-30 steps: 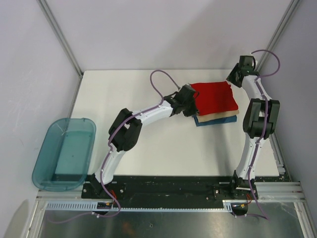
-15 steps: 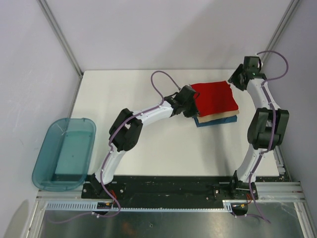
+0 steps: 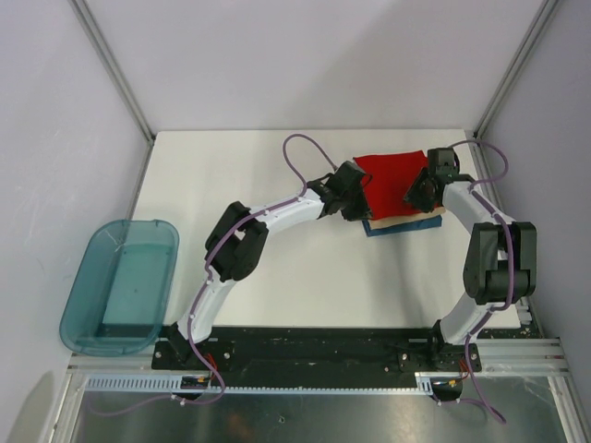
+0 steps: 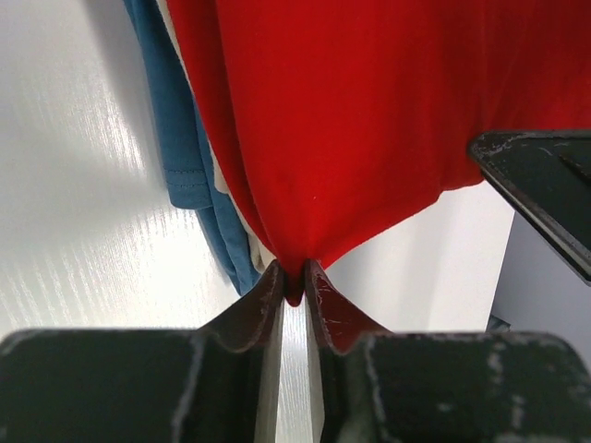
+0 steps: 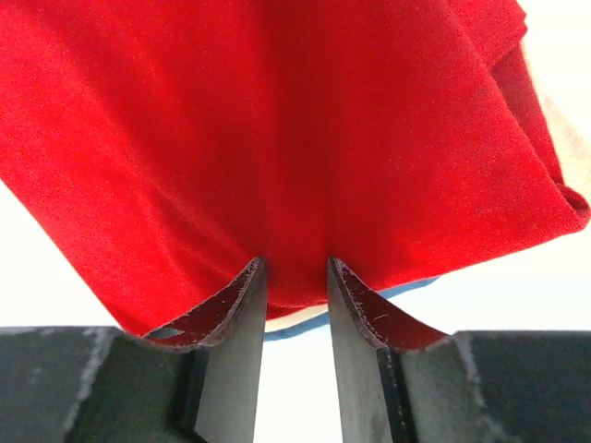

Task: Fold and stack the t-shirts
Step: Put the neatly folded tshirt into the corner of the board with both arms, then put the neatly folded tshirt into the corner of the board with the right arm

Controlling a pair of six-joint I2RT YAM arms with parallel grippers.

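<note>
The bright red t-shirt (image 3: 388,173) lies folded on top of the tan t-shirt (image 3: 430,218) and the dark blue t-shirt (image 3: 391,228) at the back right of the table. My left gripper (image 3: 362,196) is at the stack's left edge. In the left wrist view its jaws (image 4: 293,272) stand almost together, pinching a point of the red t-shirt (image 4: 351,120), with blue cloth (image 4: 189,157) beside it. My right gripper (image 3: 417,192) is over the stack's right side. Its jaws (image 5: 295,266) stand apart, with the red t-shirt's (image 5: 277,138) edge lying below the fingertips.
A translucent teal tub (image 3: 120,286) stands off the table's left edge. The white table (image 3: 277,277) ends at grey walls behind and at both sides. The other arm's dark gripper (image 4: 545,194) shows at the right of the left wrist view.
My right arm has swung in from the far right corner onto the red t-shirt's right edge, its jaws narrowing. The left arm has stayed at the left edge.
</note>
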